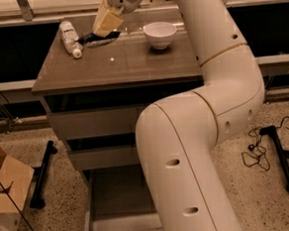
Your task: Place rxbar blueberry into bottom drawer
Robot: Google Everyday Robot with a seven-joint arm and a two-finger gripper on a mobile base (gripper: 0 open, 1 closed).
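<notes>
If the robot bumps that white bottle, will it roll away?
Probably: the white bottle lies on its side on the smooth table top, so a sideways nudge likely rolls it. It looks plastic, so probably light. The gripper hangs beside it, holding the rxbar blueberry.
</notes>
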